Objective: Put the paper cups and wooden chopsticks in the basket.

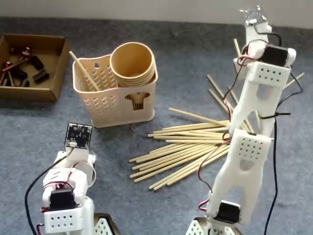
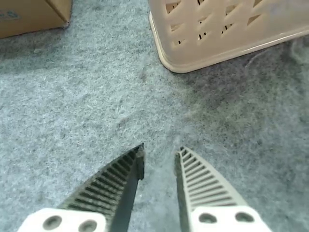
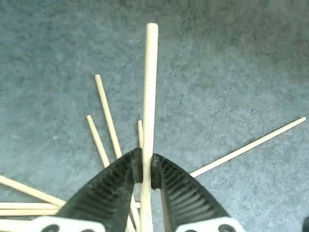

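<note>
The cream plastic basket [image 1: 115, 100] stands on the grey carpet with a stack of paper cups [image 1: 133, 63] and one wooden chopstick [image 1: 84, 71] inside it. A heap of loose chopsticks [image 1: 186, 147] lies to its right. My right gripper [image 3: 147, 160] is shut on one chopstick [image 3: 150, 72], which points straight out past the fingertips, above several more chopsticks [image 3: 108, 118] on the carpet. The right arm [image 1: 259, 93] stretches to the far right of the heap. My left gripper [image 2: 161, 152] hangs open over bare carpet, a short way from the basket's lower corner [image 2: 193, 53]. The left arm [image 1: 68, 181] is near the front left.
A low cardboard box [image 1: 34, 66] holding small black parts sits at the far left, beside the basket; its corner [image 2: 34, 17] is in the left wrist view. Scattered chopsticks [image 1: 217, 95] lie under and around the right arm.
</note>
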Motion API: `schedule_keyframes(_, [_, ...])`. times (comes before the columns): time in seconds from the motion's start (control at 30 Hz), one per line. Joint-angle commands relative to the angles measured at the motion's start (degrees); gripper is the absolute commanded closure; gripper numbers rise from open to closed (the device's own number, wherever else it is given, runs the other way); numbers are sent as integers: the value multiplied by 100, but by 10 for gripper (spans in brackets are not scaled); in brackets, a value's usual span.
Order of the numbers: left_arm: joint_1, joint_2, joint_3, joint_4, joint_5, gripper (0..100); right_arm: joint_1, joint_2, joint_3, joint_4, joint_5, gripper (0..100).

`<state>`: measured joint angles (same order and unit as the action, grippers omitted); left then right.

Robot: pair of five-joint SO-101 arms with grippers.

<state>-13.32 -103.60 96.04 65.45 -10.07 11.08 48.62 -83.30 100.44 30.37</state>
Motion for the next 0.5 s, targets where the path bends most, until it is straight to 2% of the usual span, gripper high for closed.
schedule_keyframes(0.0, [119, -48, 110, -167, -44, 888, -312, -1262, 971, 75, -316, 994])
schedule_keyframes(0.13, [119, -48, 110, -167, -44, 888, -690, -2387, 2176, 66, -554, 994])
schedule_keyframes(0.27, [119, -48, 110, -158, -44, 888, -1191, -3415, 3196, 66, -1125, 994])
schedule_keyframes(0.47, [110, -48, 110, -158, -44, 888, -1903, -4479, 3969, 48, -1934, 994])
